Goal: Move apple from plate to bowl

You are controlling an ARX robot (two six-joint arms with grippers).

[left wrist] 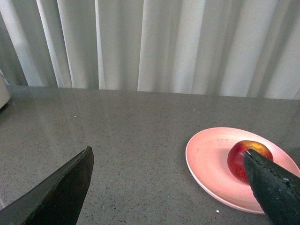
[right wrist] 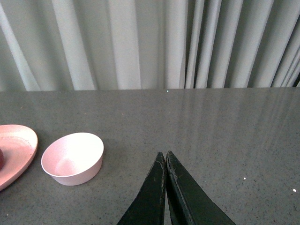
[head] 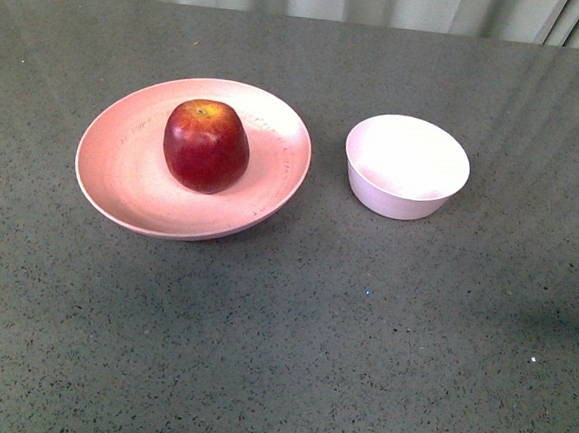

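The dark-red apple (head: 206, 145) sits upright on the wide pink plate (head: 122, 178) at the left of the grey table. The small pale pink-white bowl (head: 406, 167) stands empty to the right of the plate, apart from it. Neither arm shows in the front view. In the left wrist view my left gripper (left wrist: 168, 152) is open and empty, its jaws wide apart, with the apple (left wrist: 241, 157) and plate (left wrist: 206, 159) beyond one fingertip. In the right wrist view my right gripper (right wrist: 164, 153) is shut and empty, with the bowl (right wrist: 72, 158) and the plate's edge (right wrist: 18, 150) off to one side.
The table (head: 359, 352) is dark grey speckled stone. Pale curtains (left wrist: 154, 42) hang behind its far edge. A white object (left wrist: 3, 91) shows at the edge of the left wrist view.
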